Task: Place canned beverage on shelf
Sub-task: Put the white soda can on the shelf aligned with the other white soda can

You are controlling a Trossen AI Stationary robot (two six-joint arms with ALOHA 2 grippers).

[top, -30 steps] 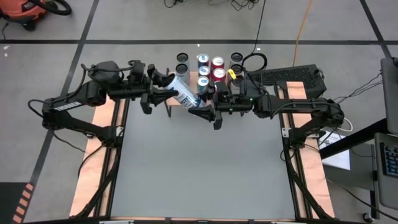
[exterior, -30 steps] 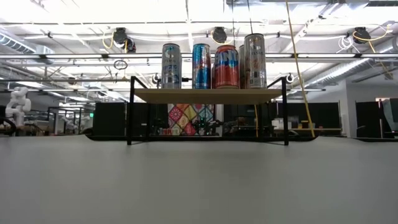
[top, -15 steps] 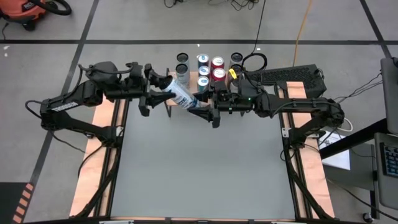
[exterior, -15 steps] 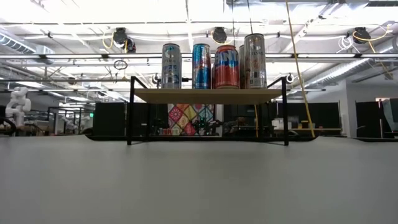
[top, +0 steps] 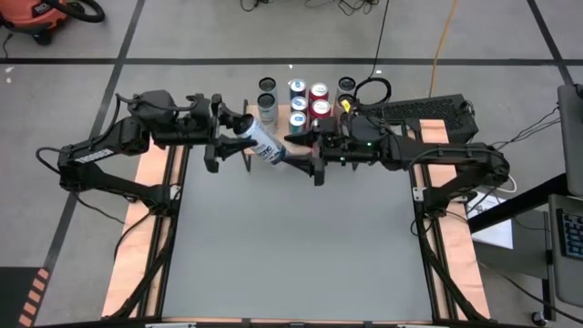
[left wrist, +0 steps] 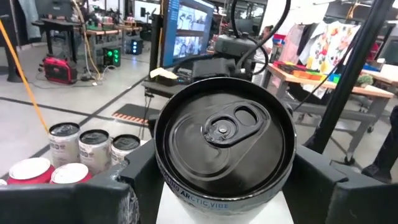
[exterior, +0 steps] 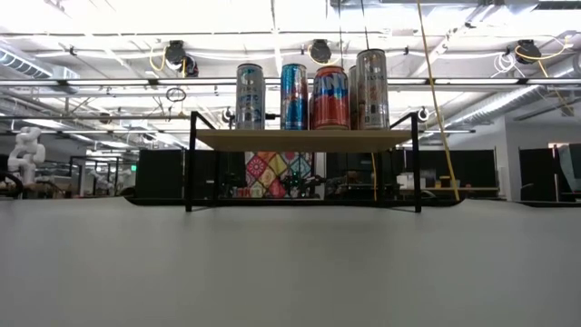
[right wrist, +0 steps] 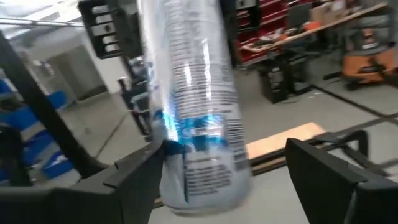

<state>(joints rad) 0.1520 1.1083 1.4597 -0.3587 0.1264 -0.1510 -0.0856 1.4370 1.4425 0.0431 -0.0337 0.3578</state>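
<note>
over the grey table [top: 291,246], left hand [top: 235,139] grasps tilted can [top: 261,140]; right hand [top: 293,160] released beside it.

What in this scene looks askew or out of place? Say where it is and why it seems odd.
One white and blue can lies tilted in the air in front of the shelf, while the cans on the shelf stand upright. The left end effector grips its top end; the right end effector, open, sits at its other end.
</note>
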